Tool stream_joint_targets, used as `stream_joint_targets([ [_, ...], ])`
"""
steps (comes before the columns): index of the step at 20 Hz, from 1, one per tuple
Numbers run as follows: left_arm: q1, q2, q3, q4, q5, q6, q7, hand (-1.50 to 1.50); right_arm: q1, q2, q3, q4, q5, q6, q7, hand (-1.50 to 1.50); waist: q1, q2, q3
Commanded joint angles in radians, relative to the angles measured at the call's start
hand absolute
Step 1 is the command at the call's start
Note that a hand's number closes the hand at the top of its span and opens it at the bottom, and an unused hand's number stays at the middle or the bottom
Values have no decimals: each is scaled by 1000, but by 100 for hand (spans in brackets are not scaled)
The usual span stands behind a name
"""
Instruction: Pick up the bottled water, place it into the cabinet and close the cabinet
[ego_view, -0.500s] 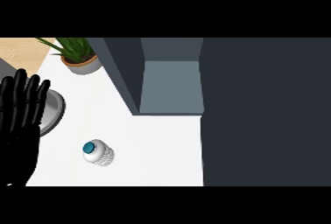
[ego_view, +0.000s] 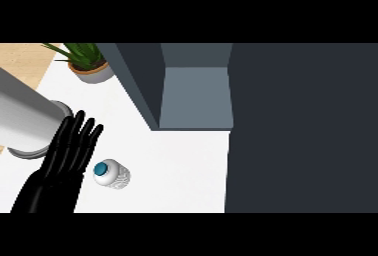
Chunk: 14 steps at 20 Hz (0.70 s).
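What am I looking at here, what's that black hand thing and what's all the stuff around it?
This is one picture taken from a humanoid robot's head, looking steeply down at a white kitchen counter. The black shape at the lower left is the robot's left hand, with its fingers straight; it holds nothing. Just to its right stands a water bottle, seen from above, so you see its blue cap and white body. The grey box with the open space is a cabinet. A potted plant sits at the top left. The big grey cylinder at the left stands on the counter. The right hand is not in the picture.
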Motion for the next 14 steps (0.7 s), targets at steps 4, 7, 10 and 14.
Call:
stream_joint_targets([
  [4,232,8,-31,-108,138,-1,116,-150,173,1,5,-77,-224,84,90,-150,0,-5,0],
  [7,346,17,-108,-218,107,-5,133,-150,204,0,12,-133,-218,71,125,-150,4,-5,0],
  [10,326,14,-66,-126,115,-27,54,-150,193,37,61,-66,-156,84,61,-150,2,-2,-1],
  [14,405,89,56,-152,239,-124,28,-150,257,56,82,-74,-135,80,3,-150,3,-3,-1],
])
